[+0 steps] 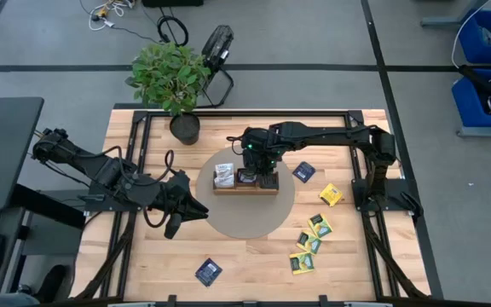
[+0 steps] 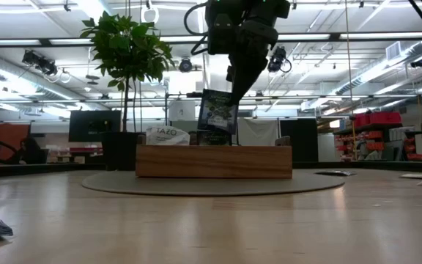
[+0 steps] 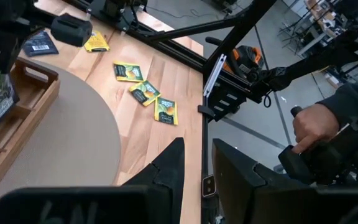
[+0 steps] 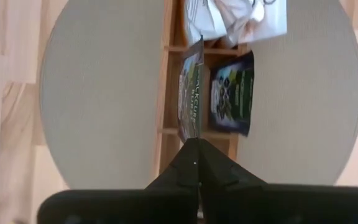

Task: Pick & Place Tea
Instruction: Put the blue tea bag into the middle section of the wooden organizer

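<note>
We look down on a pale wooden table (image 1: pixel 254 264) with a black frame, and on it a round grey mat (image 1: pixel 228 217) that carries a long wooden tray (image 1: pixel 245 189) with three compartments. At the table's far edge stands a potted plant (image 1: pixel 170 77), and in the low view it rises behind the tray's left end, before a big hall with ceiling lights and shelves. The right arm reaches across from the right side so that the right gripper (image 1: pixel 258 166) hangs over the tray; its fingers are pinched tight on a tea packet (image 4: pixel 190 93) held upright, edge-on, with its lower edge still above the middle compartment. In that compartment a dark blue packet (image 4: pixel 232 93) stands, and the left compartment holds white packets (image 1: pixel 223 175). The left arm waits at the mat's left edge, and the left gripper (image 3: pixel 196 163) shows a gap between its fingers and holds nothing. A person's hand (image 3: pixel 316 124) grips a handle beyond the table's edge in the left wrist view. Loose packets lie on the bare wood: a blue one (image 1: pixel 303 171) and a yellow one (image 1: pixel 331 195) right of the mat, a cluster of yellow-green ones (image 1: pixel 309 243) near the front right, and one dark blue one (image 1: pixel 208 271) at the front.
</note>
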`<state>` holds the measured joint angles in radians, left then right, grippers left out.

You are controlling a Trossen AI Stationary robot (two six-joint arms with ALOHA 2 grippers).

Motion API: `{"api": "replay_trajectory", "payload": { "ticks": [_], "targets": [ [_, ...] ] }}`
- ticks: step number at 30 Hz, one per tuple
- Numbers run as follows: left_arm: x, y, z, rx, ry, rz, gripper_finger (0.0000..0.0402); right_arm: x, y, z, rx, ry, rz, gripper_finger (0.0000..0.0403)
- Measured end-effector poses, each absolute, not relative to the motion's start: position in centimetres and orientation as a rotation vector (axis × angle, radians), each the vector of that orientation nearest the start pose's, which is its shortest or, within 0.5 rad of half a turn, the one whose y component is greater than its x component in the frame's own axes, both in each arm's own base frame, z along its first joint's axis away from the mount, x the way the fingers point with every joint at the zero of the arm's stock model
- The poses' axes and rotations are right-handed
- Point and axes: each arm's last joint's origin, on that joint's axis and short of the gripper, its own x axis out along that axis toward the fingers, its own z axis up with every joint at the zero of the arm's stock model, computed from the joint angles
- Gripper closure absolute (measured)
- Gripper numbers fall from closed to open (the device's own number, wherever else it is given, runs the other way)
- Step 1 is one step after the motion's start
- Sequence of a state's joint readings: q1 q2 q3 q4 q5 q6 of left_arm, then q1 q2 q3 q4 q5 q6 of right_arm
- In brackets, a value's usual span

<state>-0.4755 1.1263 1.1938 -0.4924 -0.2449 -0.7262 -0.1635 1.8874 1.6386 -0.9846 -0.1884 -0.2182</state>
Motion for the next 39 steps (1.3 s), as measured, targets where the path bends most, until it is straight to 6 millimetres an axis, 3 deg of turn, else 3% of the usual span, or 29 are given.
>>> {"api": "replay_trajectory", "payload": {
  "ticks": [39],
  "targets": [
    [21.1,-10.1,37.8,-0.553,0.463,-0.066,0.0315,39.9,-6.2,22.7,-0.033,1.269,0.086,0.0403]
  ]
}}
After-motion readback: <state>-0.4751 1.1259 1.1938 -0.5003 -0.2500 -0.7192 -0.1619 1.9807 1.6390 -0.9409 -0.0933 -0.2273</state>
